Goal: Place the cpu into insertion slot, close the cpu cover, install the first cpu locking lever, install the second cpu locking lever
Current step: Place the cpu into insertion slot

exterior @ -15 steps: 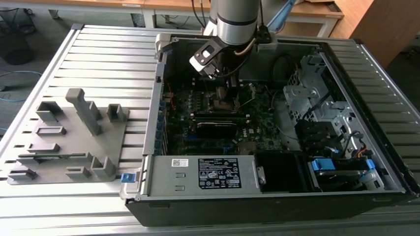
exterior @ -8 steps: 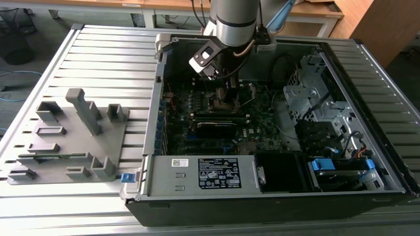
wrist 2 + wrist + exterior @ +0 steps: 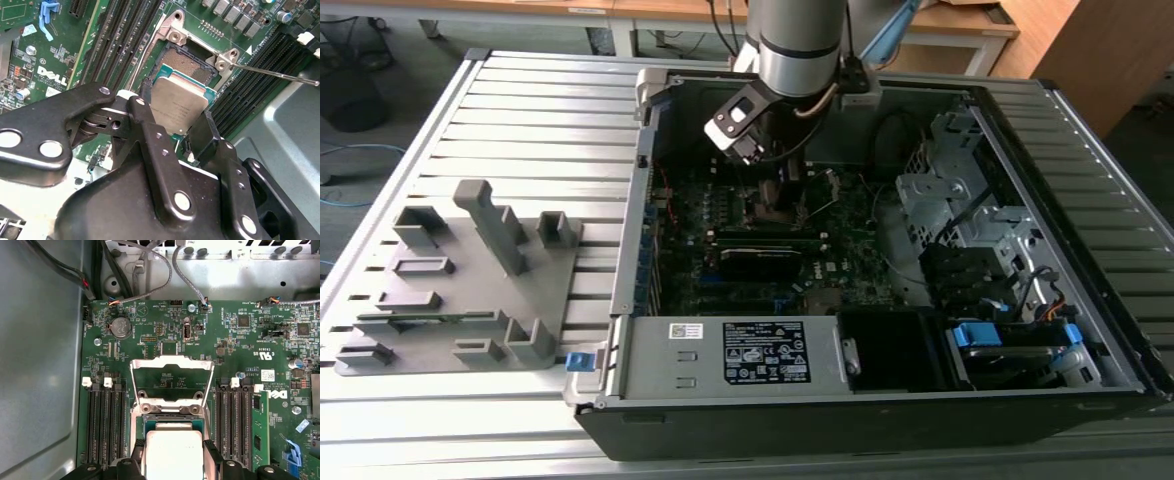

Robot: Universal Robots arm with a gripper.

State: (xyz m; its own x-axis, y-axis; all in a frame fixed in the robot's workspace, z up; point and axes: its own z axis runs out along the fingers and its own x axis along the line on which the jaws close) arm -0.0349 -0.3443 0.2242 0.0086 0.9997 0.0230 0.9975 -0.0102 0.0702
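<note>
My gripper (image 3: 771,203) reaches down into the open computer case over the motherboard. In both wrist views its two black fingers (image 3: 144,117) are shut on opposite edges of the cpu (image 3: 179,106), a small silver-topped square chip. The cpu (image 3: 172,452) hangs just above the insertion slot (image 3: 186,61) and overlaps it in part, leaving the dark pin field showing beyond the chip. The cpu cover (image 3: 172,360), a silvery frame with a square window, stands flipped open past the insertion slot (image 3: 172,418). A thin locking lever (image 3: 275,73) sticks out sideways from the socket corner.
Black memory slots (image 3: 105,420) flank the socket on both sides, one holding a green module (image 3: 257,432). Cables (image 3: 150,285) run along the case wall. A labelled power supply box (image 3: 750,355), a drive cage (image 3: 961,200) and a grey parts fixture (image 3: 454,285) are also in view.
</note>
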